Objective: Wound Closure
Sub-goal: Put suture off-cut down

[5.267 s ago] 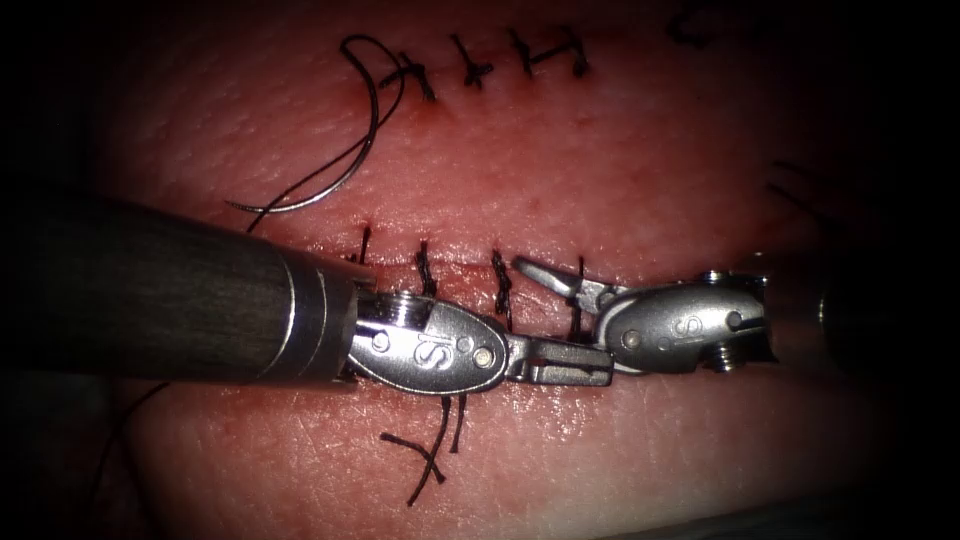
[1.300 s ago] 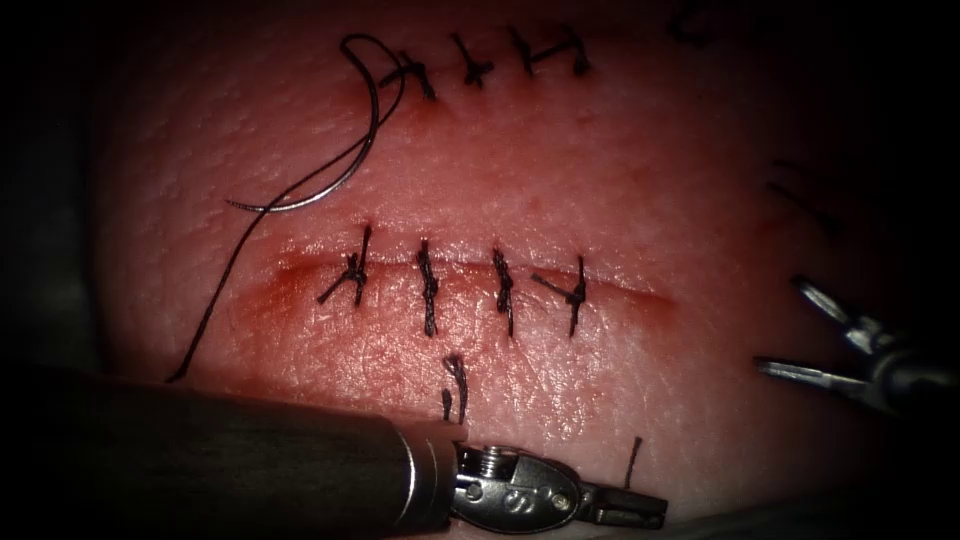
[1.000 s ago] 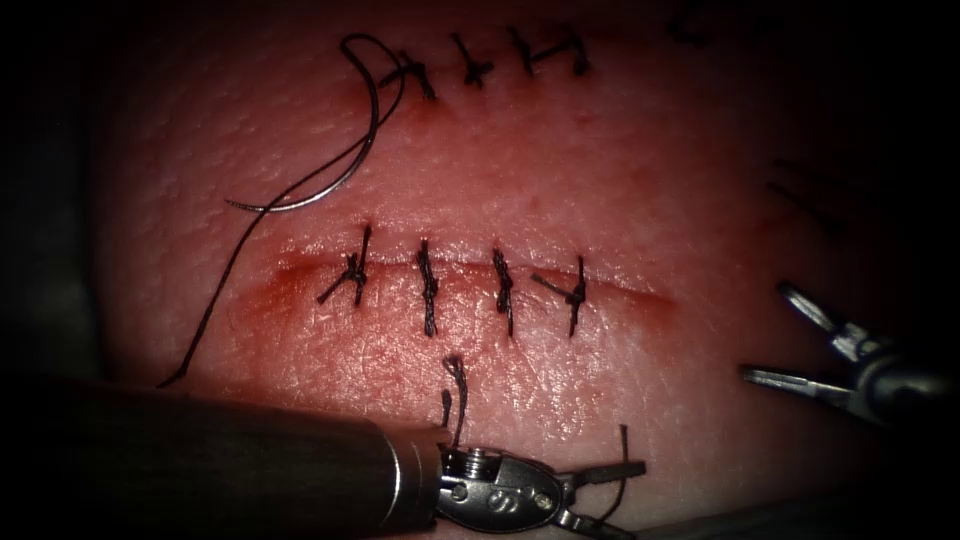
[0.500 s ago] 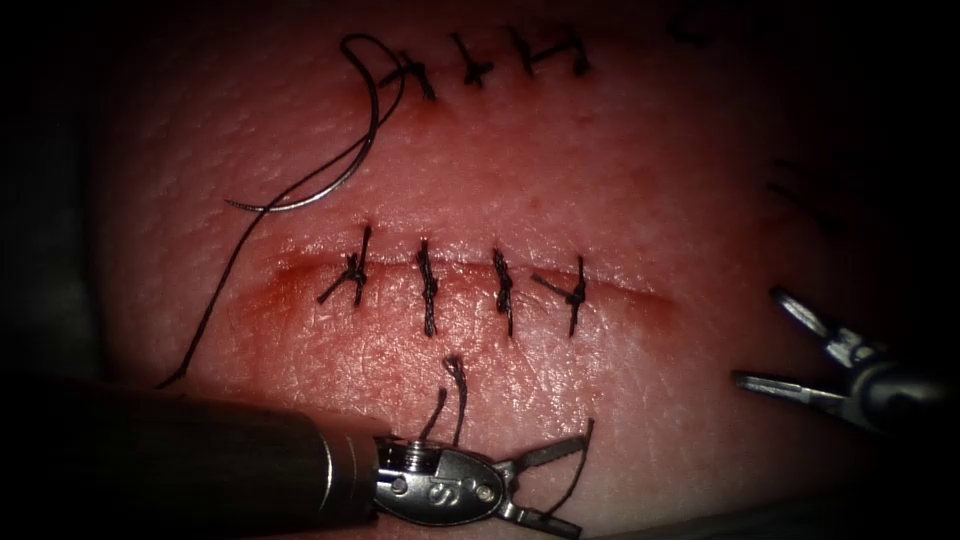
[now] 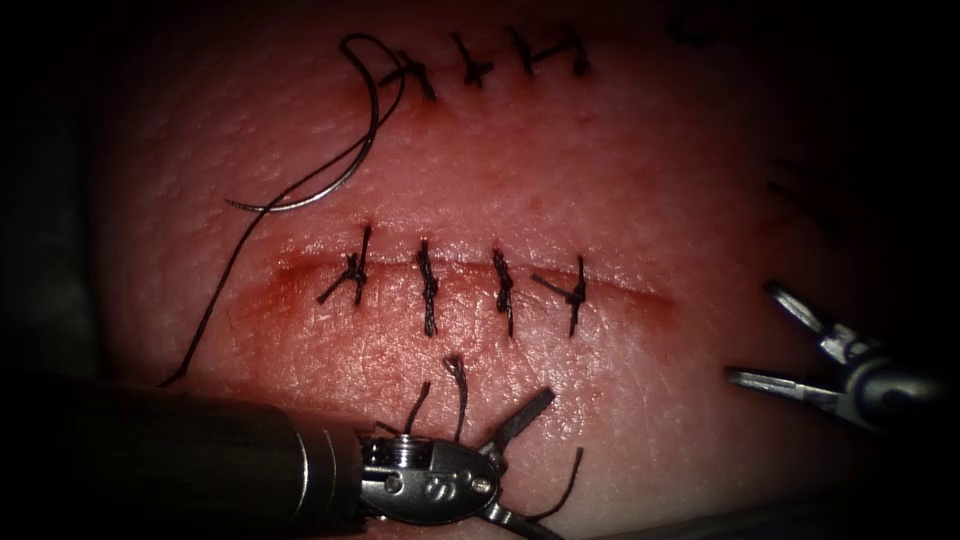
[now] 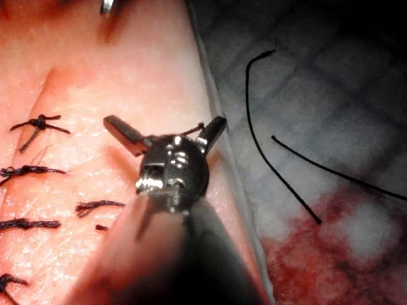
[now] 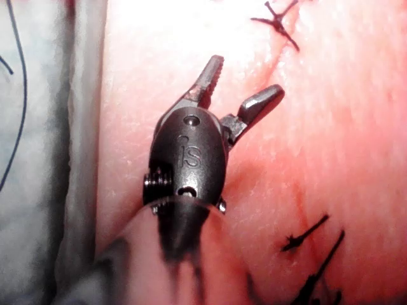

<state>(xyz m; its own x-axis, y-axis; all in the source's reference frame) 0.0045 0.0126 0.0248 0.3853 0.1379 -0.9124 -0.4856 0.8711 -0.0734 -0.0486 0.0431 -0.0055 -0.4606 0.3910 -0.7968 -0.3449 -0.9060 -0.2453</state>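
Left tool wide, empty, near tissue front edge. Right tool wide, empty, right of stitched cut. Needle lying free on tissue behind cut, thread trailing.

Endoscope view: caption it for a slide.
Four stitches close the cut; both tools, left and right, open and empty; needle lies free on the tissue.

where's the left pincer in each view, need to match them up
Endoscope view: left pincer, jaws open, holding nothing, at the bottom, below the stitched cut.
Left wrist view: same pincer, seen from behind, over the tissue's edge.
Right wrist view: the pincer seen here is the right arm's, also open and empty.
Shared landmark: the row of knotted stitches.
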